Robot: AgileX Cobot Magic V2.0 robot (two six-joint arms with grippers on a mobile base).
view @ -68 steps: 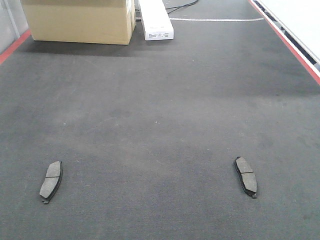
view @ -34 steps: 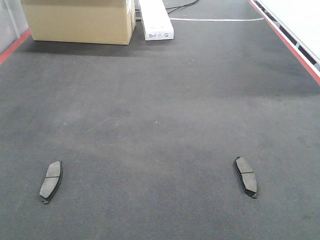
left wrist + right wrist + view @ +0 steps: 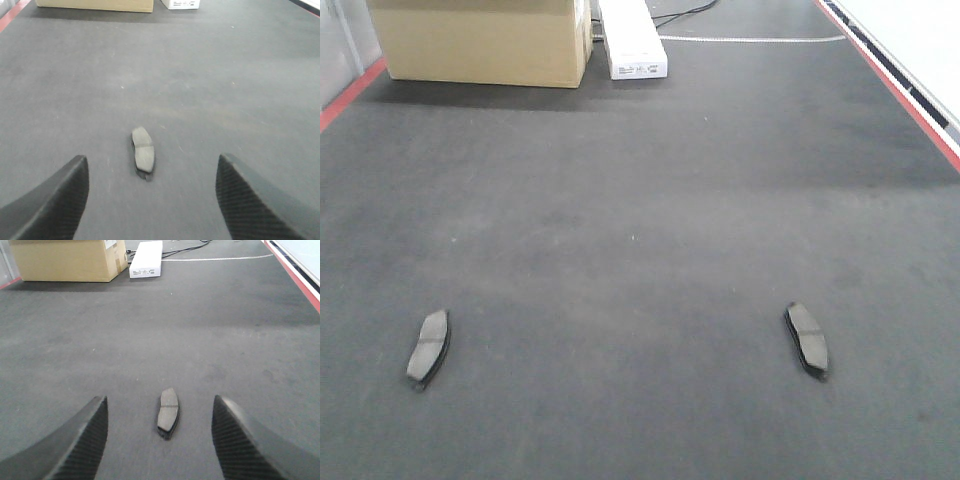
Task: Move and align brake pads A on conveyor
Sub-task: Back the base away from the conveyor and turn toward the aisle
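Observation:
Two brake pads lie flat on the dark conveyor belt (image 3: 640,200), lengthwise along it. The left brake pad (image 3: 429,347) sits near the front left and the right brake pad (image 3: 806,340) near the front right, far apart. Neither gripper shows in the front view. In the left wrist view my left gripper (image 3: 151,159) is open, and a pad (image 3: 143,154) lies on the belt just ahead between its fingers, untouched. In the right wrist view my right gripper (image 3: 160,398) is open too, and a pad (image 3: 168,412) lies between its fingertips, not held.
A cardboard box (image 3: 480,40) stands at the belt's far left end, with a long white box (image 3: 632,40) beside it and a cable behind. Red side rails run along the left edge (image 3: 345,95) and the right edge (image 3: 920,110).
In the front view both pads now sit slightly higher and a little closer together than a second ago, and the picture is blurred. No gripper has touched them.

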